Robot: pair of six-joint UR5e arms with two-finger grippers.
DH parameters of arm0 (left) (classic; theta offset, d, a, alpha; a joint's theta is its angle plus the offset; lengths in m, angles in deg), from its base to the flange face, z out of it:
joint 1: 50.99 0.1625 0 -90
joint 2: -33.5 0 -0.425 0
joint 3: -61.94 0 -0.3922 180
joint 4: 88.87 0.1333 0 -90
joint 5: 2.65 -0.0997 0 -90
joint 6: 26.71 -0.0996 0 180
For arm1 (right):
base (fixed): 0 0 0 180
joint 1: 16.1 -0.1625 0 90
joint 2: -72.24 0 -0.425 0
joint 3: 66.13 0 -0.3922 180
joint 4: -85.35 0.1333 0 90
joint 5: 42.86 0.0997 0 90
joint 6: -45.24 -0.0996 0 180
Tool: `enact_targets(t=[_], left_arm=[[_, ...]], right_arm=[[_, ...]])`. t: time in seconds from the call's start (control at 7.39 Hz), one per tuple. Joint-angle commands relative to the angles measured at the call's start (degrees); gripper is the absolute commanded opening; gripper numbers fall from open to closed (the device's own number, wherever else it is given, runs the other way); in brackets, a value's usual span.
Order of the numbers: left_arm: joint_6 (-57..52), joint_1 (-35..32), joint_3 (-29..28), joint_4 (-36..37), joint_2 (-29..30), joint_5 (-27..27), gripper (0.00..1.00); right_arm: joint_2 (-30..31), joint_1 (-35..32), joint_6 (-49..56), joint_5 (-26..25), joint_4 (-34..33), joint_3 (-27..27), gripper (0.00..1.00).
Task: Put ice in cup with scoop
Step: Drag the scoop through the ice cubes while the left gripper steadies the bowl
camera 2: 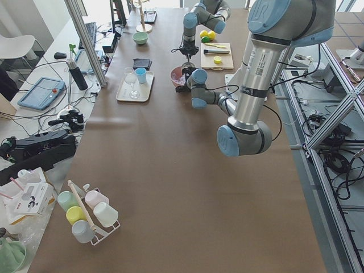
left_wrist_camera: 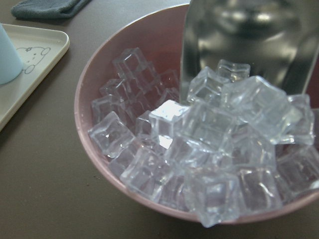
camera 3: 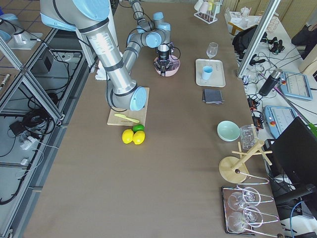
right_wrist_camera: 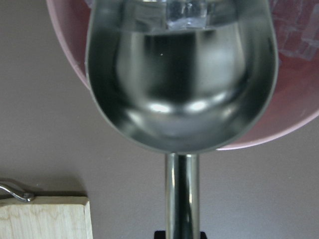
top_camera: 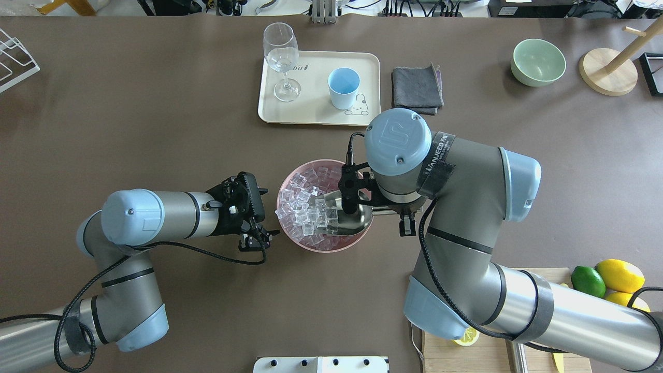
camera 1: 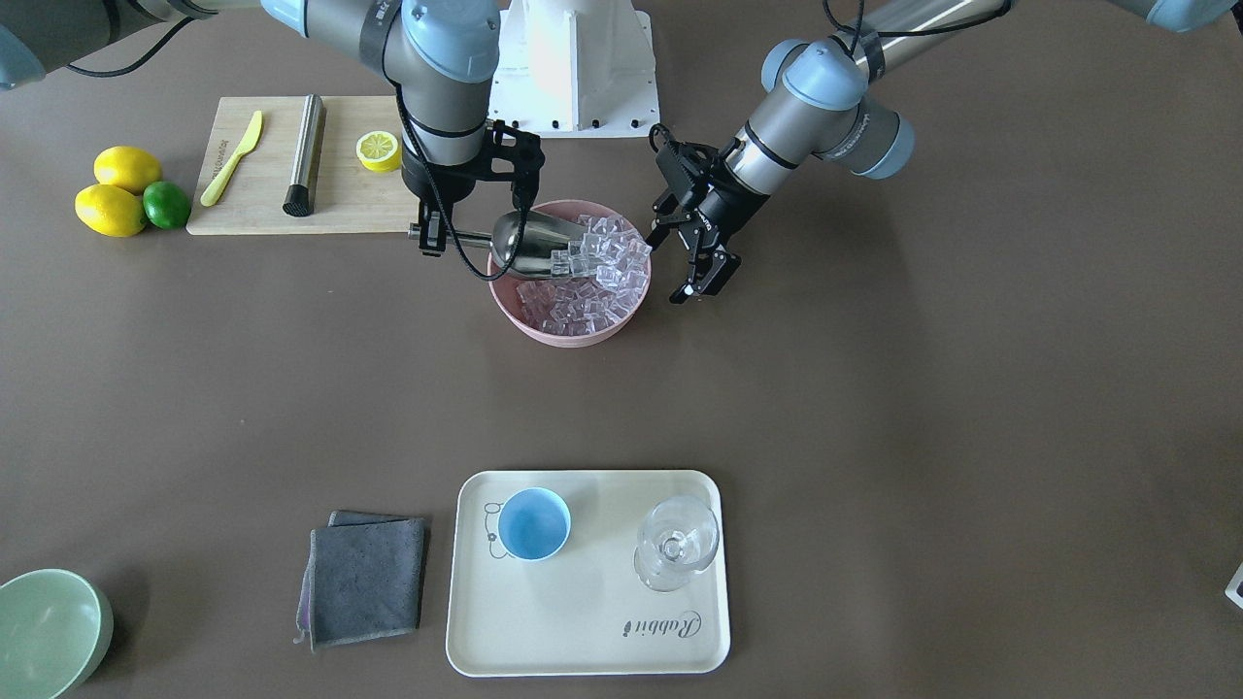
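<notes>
A pink bowl (camera 1: 568,335) near the robot's base holds many clear ice cubes (camera 1: 583,282). My right gripper (camera 1: 434,233) is shut on the thin handle of the steel scoop (camera 1: 529,243). The scoop's trough (right_wrist_camera: 182,74) lies low in the bowl with its mouth against the ice pile; only a cube or two sit at its front lip. My left gripper (camera 1: 701,282) is open and empty, just beside the bowl's other side. The light-blue cup (camera 1: 533,523) stands empty on the cream tray (camera 1: 583,621), far from both grippers.
A clear stemmed glass (camera 1: 675,544) shares the tray. A grey cloth (camera 1: 367,578) lies beside it and a pale green bowl (camera 1: 49,631) sits at the corner. A cutting board (camera 1: 291,165) with knife, steel cylinder and lemon half lies by the right arm, next to lemons (camera 1: 112,209).
</notes>
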Motion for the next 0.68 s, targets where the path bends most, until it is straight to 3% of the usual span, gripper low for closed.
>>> enact_targets(t=[0.0, 0.27, 0.54], left_arm=[[0.0, -0.28, 0.28, 0.35, -0.11, 0.19, 0.98], [0.0, -0.37, 0.28, 0.35, -0.11, 0.28, 0.98], [0.0, -0.37, 0.19, 0.35, -0.2, 0.19, 0.98]], right_arm=[[2.33, 0.0, 2.45, 3.03, 4.05, -1.61, 0.0], [5.22, -0.09, 3.94, 7.13, 10.44, -1.8, 0.0], [5.5, -0.18, 4.03, 8.04, 11.35, -1.8, 0.0]])
